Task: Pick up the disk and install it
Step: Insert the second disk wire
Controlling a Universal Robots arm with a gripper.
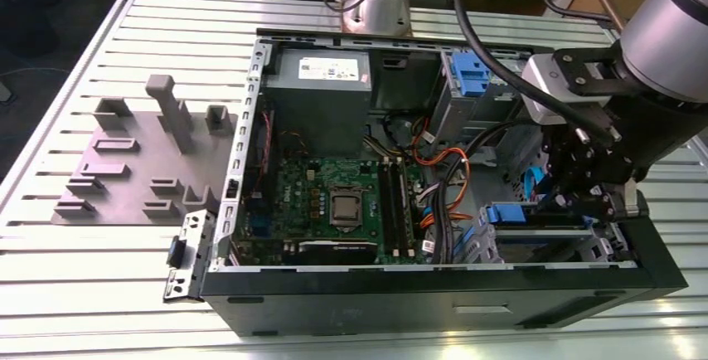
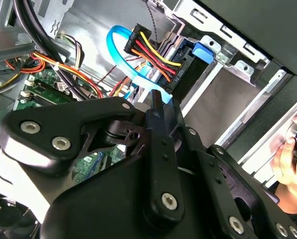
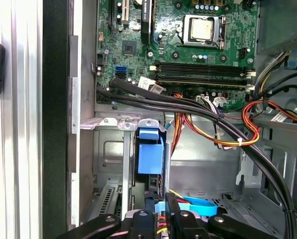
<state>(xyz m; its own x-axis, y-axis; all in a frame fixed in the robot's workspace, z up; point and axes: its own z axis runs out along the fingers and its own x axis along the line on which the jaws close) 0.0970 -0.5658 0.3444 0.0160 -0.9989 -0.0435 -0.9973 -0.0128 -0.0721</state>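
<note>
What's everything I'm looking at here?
Table: one, silver, slatted, under everything.
Computer case: one, black, open, on the table.
Circuit board: one, green, inside the case.
Metal box: one, grey, white sticker, far end of the case.
Disk: one, blue-framed, in the metal cage by the pincer.
Wires: bundle, orange, red and black, beside the board.
Holder block: one, grey, exterior view's left.
Hand: one, a person's, outside the case.
Robot arm: one, silver-black, exterior view's right.
Pincer: one, black, inside the case.

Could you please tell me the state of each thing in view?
Black desktop computer case: lying flat, side open.
Disk in blue plastic carrier: slotted into the metal drive bay.
Black claw: low inside case, beside the disk.
Silver processor: uncovered on green motherboard.
</note>
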